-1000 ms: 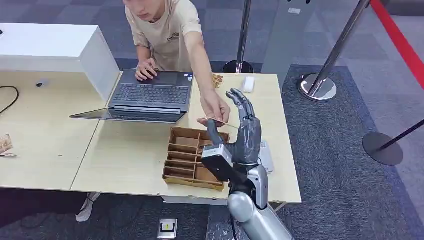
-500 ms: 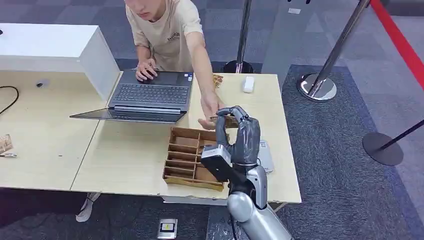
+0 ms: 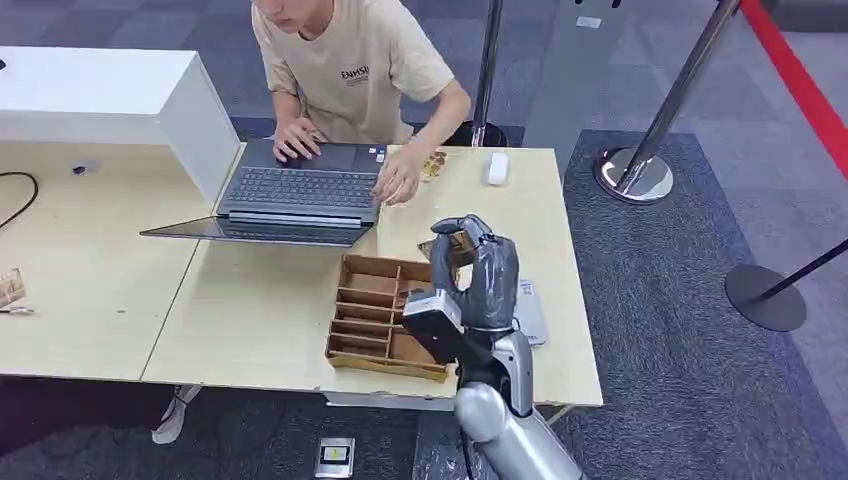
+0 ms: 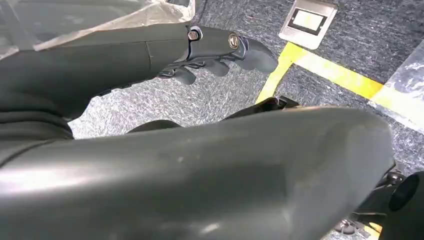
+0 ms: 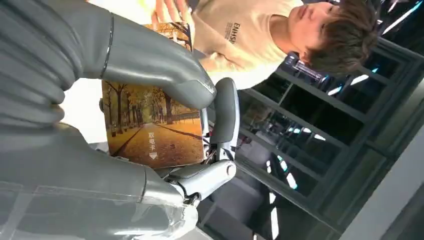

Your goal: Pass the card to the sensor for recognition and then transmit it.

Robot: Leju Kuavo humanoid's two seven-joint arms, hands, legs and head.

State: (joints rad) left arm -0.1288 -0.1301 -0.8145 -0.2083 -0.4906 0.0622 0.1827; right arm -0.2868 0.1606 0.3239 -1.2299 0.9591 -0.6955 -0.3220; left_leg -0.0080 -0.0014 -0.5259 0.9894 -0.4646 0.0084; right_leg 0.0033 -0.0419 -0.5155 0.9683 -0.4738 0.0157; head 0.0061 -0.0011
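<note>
Got the card [image 5: 152, 132] pinched in my right hand [image 3: 478, 275], thumb on its autumn-tree picture side and fingers [image 5: 225, 117] curled behind it, held up over the wooden tray [image 3: 372, 315] on the table [image 3: 250, 320]. My left hand [image 4: 220, 50] hangs by the floor, fingers nearly straight, holding nothing. The person [image 3: 350, 60] has both hands at the laptop [image 3: 300, 190].
</note>
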